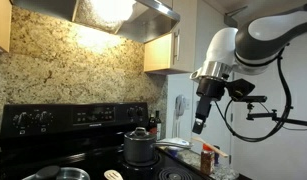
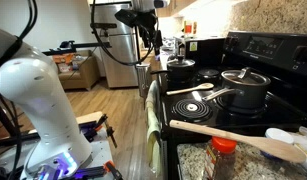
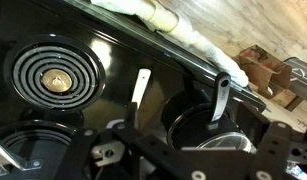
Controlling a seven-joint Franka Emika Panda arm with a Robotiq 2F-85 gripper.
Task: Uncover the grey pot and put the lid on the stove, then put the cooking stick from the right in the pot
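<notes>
Jaws, spread wide and gripping nothing, poised above the stove (image 3: 93, 30); lid (image 1: 140, 135) seated on grey pot (image 1: 140, 152); cooking stick (image 2: 233, 138) well apart.

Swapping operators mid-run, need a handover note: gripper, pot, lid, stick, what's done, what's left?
Gripper: jaws open, empty, hovering over the stove by the grey pot.
Lid on the pot.
Cooking stick lies on the cooktop beside it; a bigger wooden spoon on the counter might be the one meant.
Done: nothing.
Left: lid onto stove, stick into pot.
</notes>
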